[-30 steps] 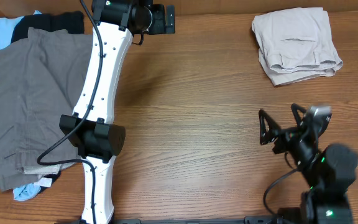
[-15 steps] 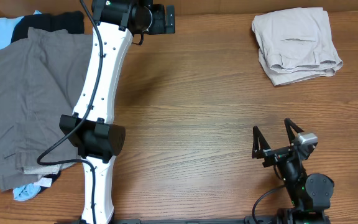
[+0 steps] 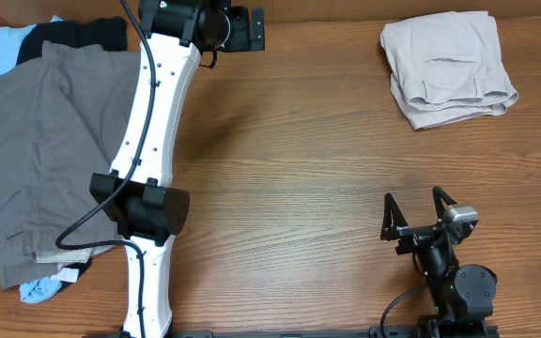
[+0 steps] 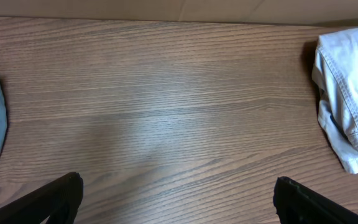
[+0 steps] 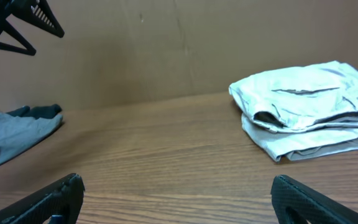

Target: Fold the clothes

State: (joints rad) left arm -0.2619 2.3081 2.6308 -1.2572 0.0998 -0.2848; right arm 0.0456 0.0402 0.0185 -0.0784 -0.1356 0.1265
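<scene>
The white shorts [image 3: 449,70] lie folded at the table's far right; they also show in the right wrist view [image 5: 309,109] and at the right edge of the left wrist view [image 4: 350,93]. Gray shorts [image 3: 54,160] lie spread on the pile at the left, over a black garment [image 3: 73,36] and a light-blue garment [image 3: 7,47]. My left gripper [image 3: 255,30] is open and empty at the far edge, over bare wood [image 4: 179,205]. My right gripper [image 3: 411,218] is open and empty near the front right, well short of the white shorts [image 5: 179,202].
The white left arm [image 3: 153,113] stretches from the front edge to the far edge beside the pile. The wooden table [image 3: 299,160] lies bare between the pile and the folded shorts. A brown wall [image 5: 166,50] stands behind the table.
My right arm has drawn back toward the front edge and settled lower, its gripper still open. The left arm and the clothes have not moved.
</scene>
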